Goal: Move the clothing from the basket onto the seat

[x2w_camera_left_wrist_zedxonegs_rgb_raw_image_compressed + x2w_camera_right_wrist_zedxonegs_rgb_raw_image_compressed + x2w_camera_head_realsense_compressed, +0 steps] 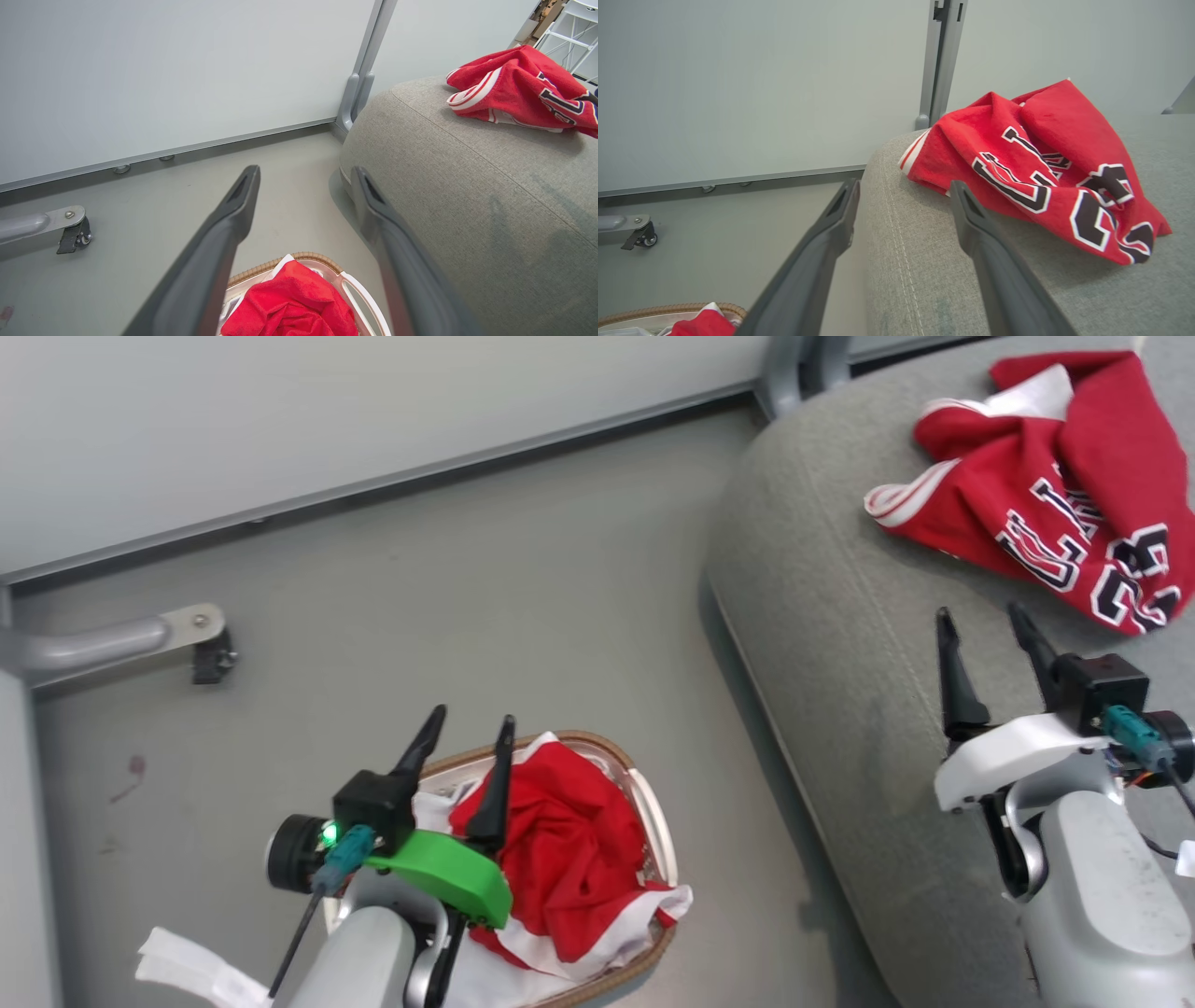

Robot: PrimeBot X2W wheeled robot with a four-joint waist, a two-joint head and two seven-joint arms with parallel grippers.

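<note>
Head view puts the left pincer (473, 717) right over the basket (658, 840). Its two dark fingers are spread apart and hold nothing, and both fingertips show against the floor, just past the crumpled jersey (560, 849) that fills the basket. That red heap lies under and slightly to the right of the pincer, so the way to it is down and a little rightward. In the left wrist view the same jersey sits low between the open fingers, below their tips and nearer the wrist than they are. Bunched as it is, the jersey has no clear long axis; the basket's oval runs roughly across the fingers' own direction.

The right pincer (978, 611), likewise open and empty, hangs above the couch (840, 663). It is well apart from the basket and near the second jersey (1027, 495), which lies on the seat with its dark lettering up. The left arm is the nearer one for the next pick, I judge. The basket rests on the floor (467, 569) near the couch's rounded front, with the couch to the robot's right, so a lifted jersey would need to travel up and rightward.
</note>
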